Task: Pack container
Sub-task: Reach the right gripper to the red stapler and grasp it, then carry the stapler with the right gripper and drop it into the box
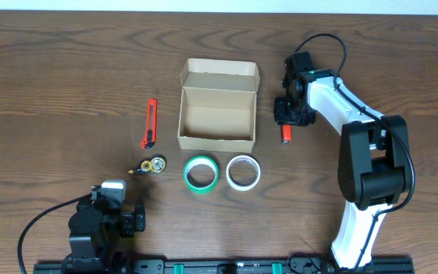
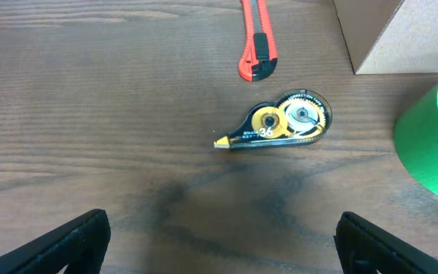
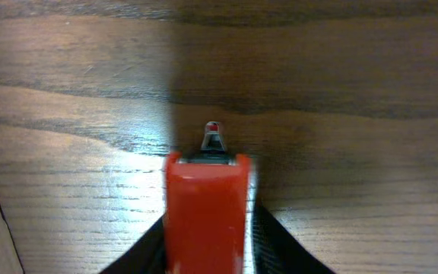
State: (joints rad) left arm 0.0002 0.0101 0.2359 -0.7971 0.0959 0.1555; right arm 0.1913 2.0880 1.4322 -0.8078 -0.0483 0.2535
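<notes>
The container point(image 1: 217, 141), a tan cardboard box with its flap lid open to the far side, stands empty at the table's middle; its corner shows in the left wrist view point(image 2: 401, 38). My right gripper point(image 1: 289, 120) is just right of the box, low over the table, shut on a small red item point(image 1: 286, 135). In the right wrist view the red item point(image 3: 204, 198) fills the gap between my fingers point(image 3: 207, 255). My left gripper point(image 1: 120, 217) is open and empty near the front left; its fingers point(image 2: 223, 232) are spread wide above bare wood.
A red utility knife point(image 1: 150, 123) lies left of the box. A black-and-yellow correction tape dispenser point(image 1: 153, 164) lies in front of it, also in the left wrist view point(image 2: 280, 122). A green tape roll point(image 1: 189, 173) and a white tape roll point(image 1: 243, 185) sit before the box.
</notes>
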